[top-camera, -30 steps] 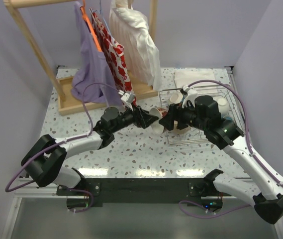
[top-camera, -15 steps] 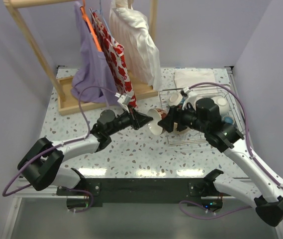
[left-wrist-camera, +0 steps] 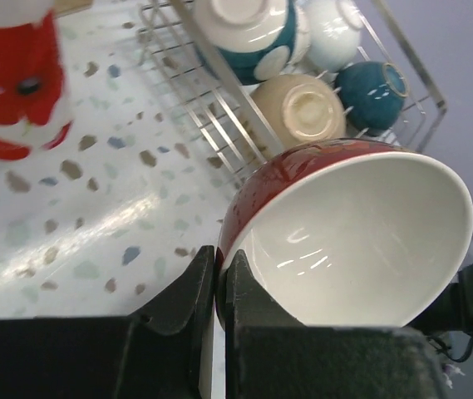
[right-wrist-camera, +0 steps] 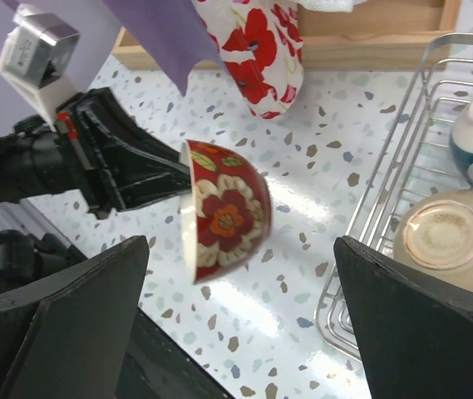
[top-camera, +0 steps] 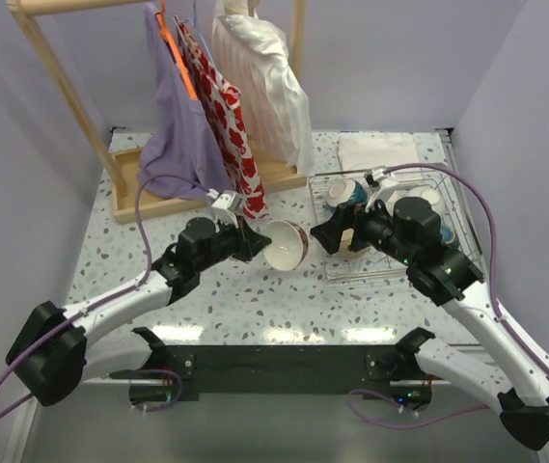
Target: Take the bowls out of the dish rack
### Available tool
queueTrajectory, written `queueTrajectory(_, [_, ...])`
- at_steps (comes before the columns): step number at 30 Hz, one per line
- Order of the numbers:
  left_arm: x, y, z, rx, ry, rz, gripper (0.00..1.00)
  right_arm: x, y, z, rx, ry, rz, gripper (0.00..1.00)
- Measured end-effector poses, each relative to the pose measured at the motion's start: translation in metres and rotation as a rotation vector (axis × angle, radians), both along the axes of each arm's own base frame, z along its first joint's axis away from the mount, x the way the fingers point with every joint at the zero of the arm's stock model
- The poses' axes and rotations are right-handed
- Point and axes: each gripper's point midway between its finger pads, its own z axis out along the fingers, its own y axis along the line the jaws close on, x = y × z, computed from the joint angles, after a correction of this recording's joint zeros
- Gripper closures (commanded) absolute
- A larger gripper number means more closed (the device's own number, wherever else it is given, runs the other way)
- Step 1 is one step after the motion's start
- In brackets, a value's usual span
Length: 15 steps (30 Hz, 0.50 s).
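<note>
Two left fingers [left-wrist-camera: 179, 298] pinch red bowl [left-wrist-camera: 348, 241], apparently aloft.

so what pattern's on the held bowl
Red floral; the bowl shows best in right wrist view.

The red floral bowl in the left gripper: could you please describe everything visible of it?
The red floral bowl looks like glazed ceramic: red outside with cream flowers and green leaves, glossy white inside. It is tipped on its side, left of the dish rack and outside it, its rim pinched by the left gripper.
</note>
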Motion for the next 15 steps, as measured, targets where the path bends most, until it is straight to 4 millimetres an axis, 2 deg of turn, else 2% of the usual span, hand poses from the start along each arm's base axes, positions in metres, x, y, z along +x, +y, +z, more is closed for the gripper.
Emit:
queueTrajectory(7, [-0.003, 0.069, -0.023, 0.157, 0.119, 0.223, 1.0, 0.007, -0.009, -0.008, -0.045, -0.011, -0.048, 0.01])
queueTrajectory(12, [-0.007, 0.128, -0.052, 0.271, 0.254, 0.421, 1.0, 0.009, -0.012, -0.011, -0.065, -0.014, -0.061, 0.01])
queueTrajectory(15, [-0.008, 0.172, -0.073, 0.331, 0.363, 0.575, 1.0, 0.01, -0.012, -0.015, -0.084, -0.008, -0.06, 0.01])
